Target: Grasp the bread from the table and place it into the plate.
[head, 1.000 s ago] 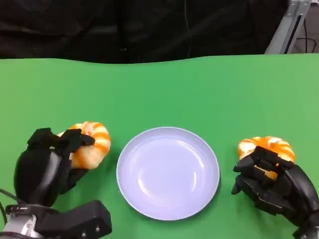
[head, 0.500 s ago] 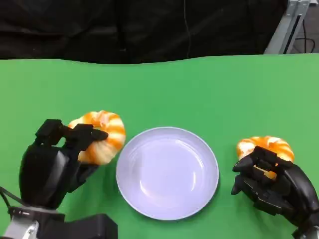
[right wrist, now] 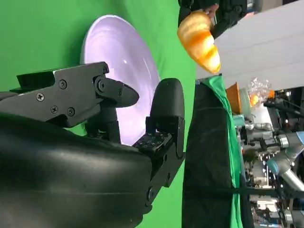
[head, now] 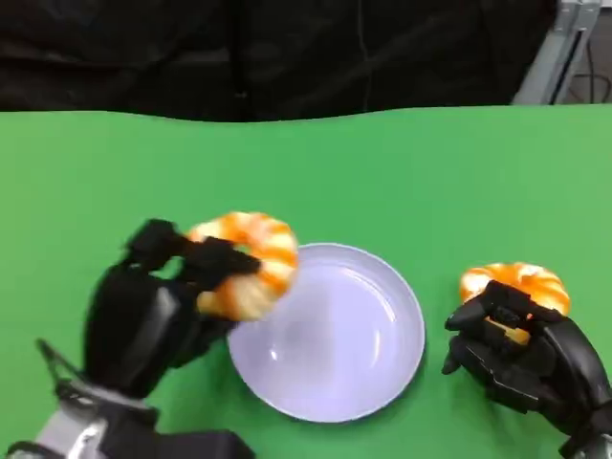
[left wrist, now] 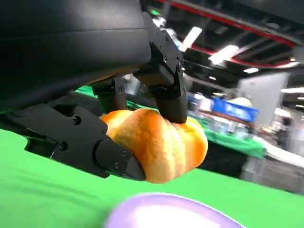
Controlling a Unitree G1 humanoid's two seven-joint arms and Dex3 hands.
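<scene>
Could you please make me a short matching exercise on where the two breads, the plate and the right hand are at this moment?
Things:
1. left bread
2. right bread
3. plate
4. right hand

Places:
A. on the green table, between both hands
B. lifted over the plate's rim, held by the left hand
C. lying on the table
D. at the right bread, fingers curled on its near side

Pairs: 1-B, 2-C, 3-A, 4-D

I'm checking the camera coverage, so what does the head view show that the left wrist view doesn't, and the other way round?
Head view: the right hand at a second orange-glazed twisted bread bun lying on the green table, and the pale lilac round plate nearly whole, its upper-left rim hidden by the held bun.
Left wrist view: from low down, the fingers clamp the held orange-glazed bun above and below, clear of the table; blurred room lights behind.
Both: the left hand holding that bun at the plate's edge.
</scene>
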